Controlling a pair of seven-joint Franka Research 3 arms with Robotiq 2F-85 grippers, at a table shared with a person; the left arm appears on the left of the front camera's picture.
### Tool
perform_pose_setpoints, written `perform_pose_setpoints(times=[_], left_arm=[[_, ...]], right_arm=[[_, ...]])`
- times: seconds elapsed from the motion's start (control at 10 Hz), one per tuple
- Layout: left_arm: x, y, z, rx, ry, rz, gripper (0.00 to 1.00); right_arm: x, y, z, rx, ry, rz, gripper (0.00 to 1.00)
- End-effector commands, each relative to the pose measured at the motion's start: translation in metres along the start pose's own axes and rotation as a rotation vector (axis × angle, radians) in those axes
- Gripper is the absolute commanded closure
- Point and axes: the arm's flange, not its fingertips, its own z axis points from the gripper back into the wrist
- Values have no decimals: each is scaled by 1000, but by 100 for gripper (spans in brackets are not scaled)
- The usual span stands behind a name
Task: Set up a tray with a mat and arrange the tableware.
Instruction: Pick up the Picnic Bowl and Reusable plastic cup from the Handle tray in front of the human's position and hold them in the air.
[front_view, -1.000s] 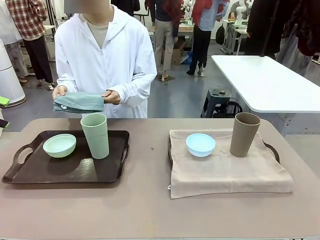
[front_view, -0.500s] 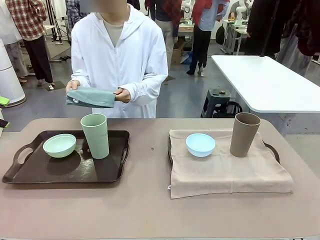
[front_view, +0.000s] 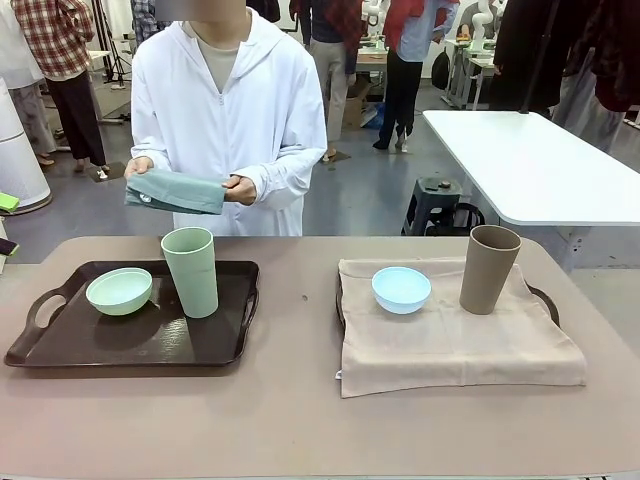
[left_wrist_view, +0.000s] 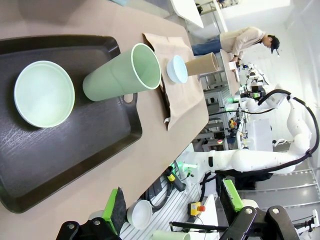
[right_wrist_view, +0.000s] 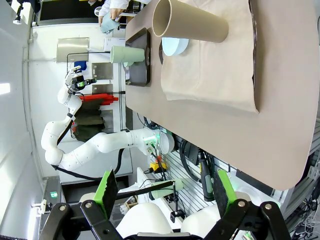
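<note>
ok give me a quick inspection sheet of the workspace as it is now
surface: brown table, flat
job's things: pale green bowl and pale green tumbler upright on bare dark tray; light blue bowl and tan-brown tumbler on beige mat over second tray; person holds folded green cloth
clutter: small dark speck between trays
grippers: left claw open, empty; right claw open, empty
cables: dark cables by robot base, off table
surroundings: white table, black stool, people beyond
</note>
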Motion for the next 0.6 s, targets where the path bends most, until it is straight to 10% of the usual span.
perform_pose_setpoints(times=[0.0,0.5], left_arm=[[0,0,1,-8,-4,-10,0],[27,-23,6,252,67,-158,0]], right_arm=[[-1,1,1,2,-3,1,0],[46,56,-31,-216,42,184,0]])
